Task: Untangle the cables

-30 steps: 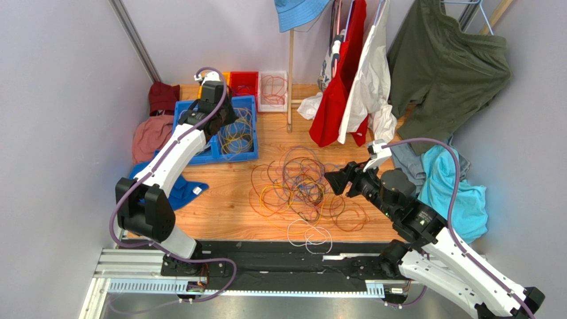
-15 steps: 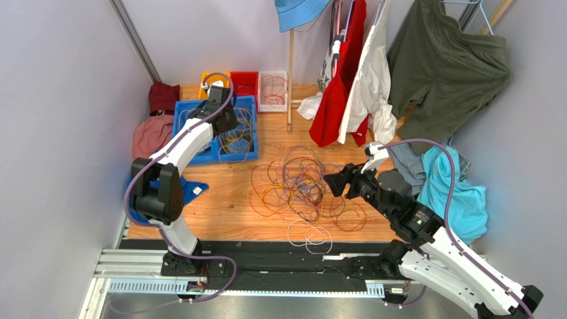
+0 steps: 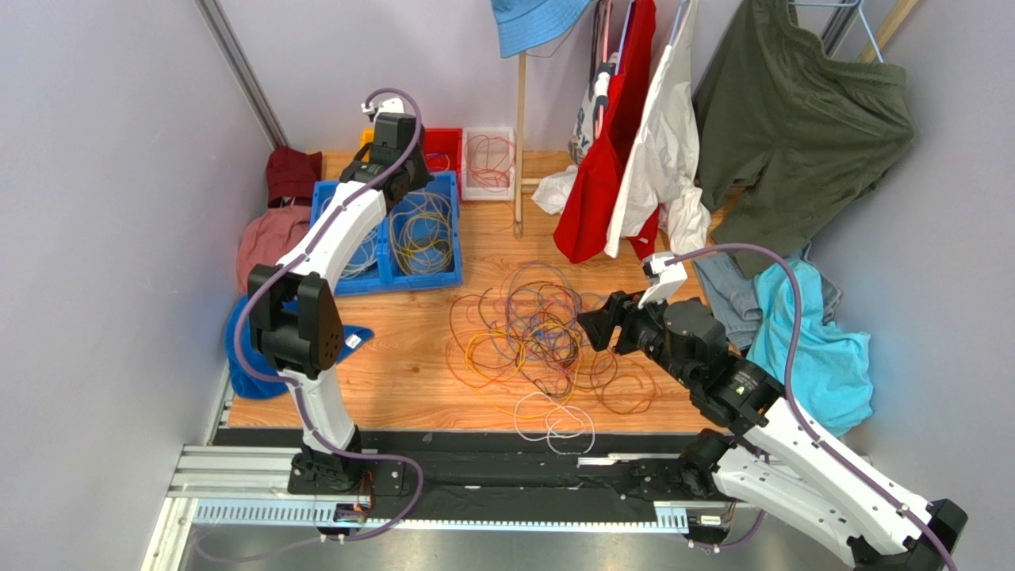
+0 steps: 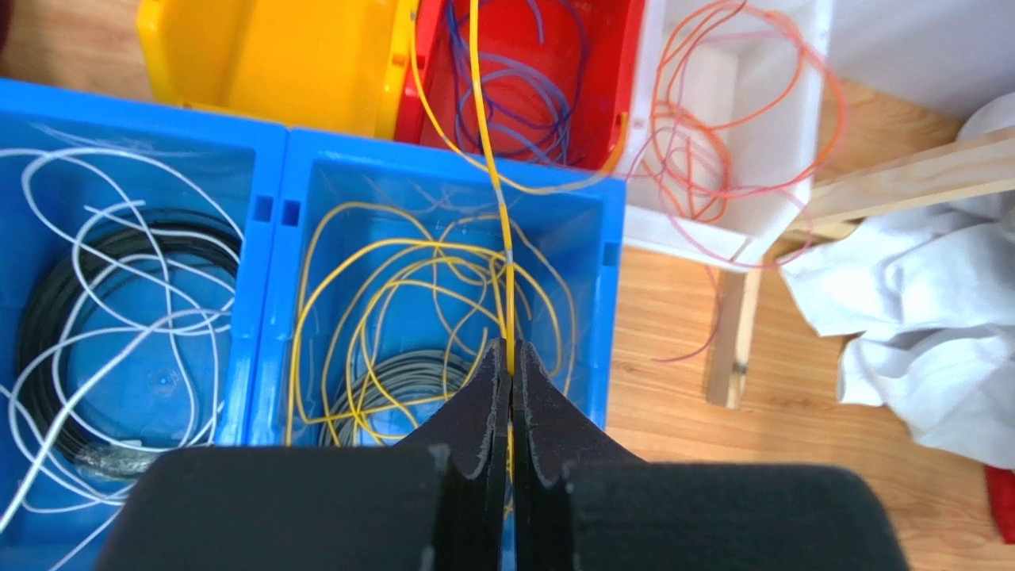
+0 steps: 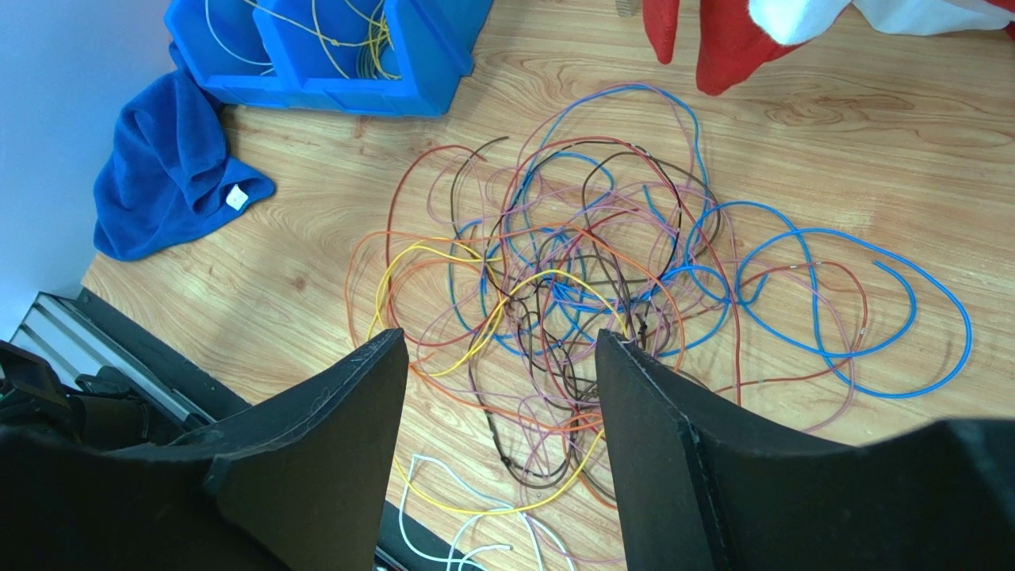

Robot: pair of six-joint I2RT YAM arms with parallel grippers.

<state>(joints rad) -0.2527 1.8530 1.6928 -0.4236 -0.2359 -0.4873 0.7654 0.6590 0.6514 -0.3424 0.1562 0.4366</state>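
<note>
One yellow cable [image 4: 490, 155] clamped in left gripper [image 4: 511, 369], visible only at wrist, right gripper [image 5: 500, 340] apart above cables [image 5: 572, 274]

L jaws w/ yellow cable [image 4: 485, 131] farther back, nearer red bin [image 3: 443, 145]

2 blue bins [image 4: 357, 145] sit at the table's [image 3: 405, 369] far-left corner. A yellow bin [image 4: 274, 54], red bin [image 3: 447, 133] and white bin [image 3: 490, 132] line the far edge. A blue towel [image 5: 167, 167] lies at the left edge. Clothes [image 3: 798, 119] hang far right.
</note>
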